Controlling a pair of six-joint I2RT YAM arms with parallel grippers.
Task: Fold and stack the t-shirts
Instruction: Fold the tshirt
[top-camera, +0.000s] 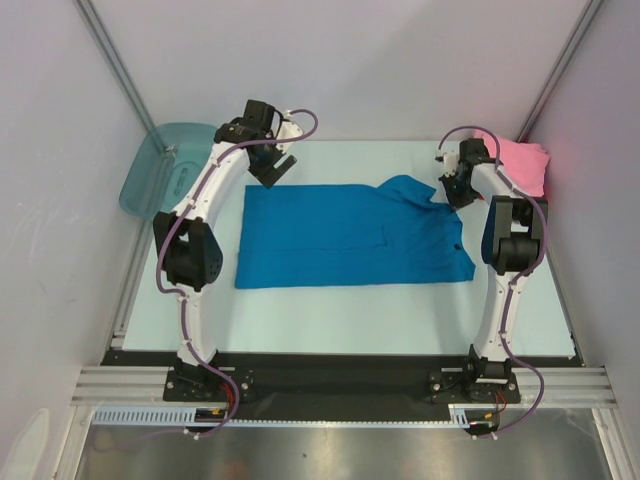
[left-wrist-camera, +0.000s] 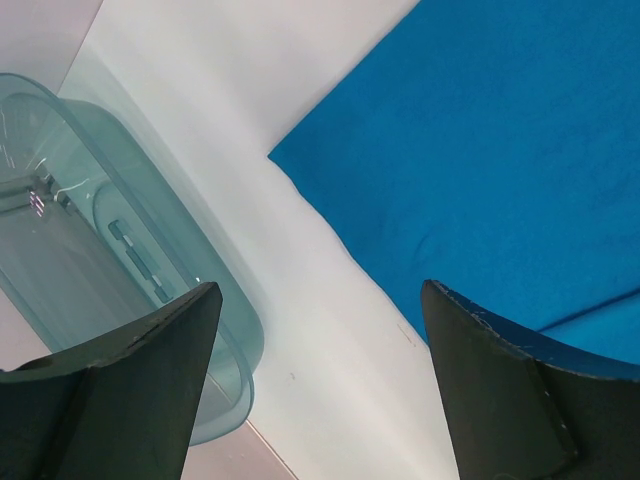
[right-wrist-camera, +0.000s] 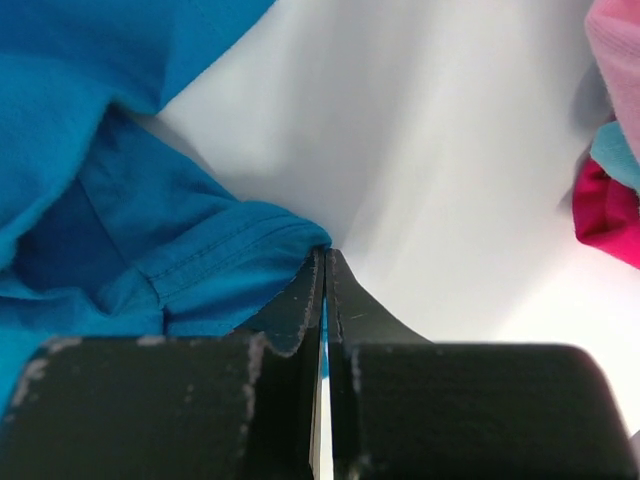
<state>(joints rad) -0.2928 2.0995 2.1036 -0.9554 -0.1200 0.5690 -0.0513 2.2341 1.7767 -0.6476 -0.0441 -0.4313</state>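
Blue t-shirt (top-camera: 340, 235) lies spread on the table (top-camera: 350, 320).

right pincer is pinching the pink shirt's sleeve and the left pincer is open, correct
No: the right pincer is shut on the sleeve of the blue t-shirt, not the pink t-shirt, as the right wrist view shows. The left pincer is open.

I count one bright blue t-shirt (top-camera: 350, 235) mid-frame and one pink t-shirt (top-camera: 525, 165) at the upper right. Two more cloth edges show by the pink: one light blue edge (right-wrist-camera: 615, 150), one red edge (right-wrist-camera: 605, 215). One teal tub (top-camera: 150, 170), upper left.
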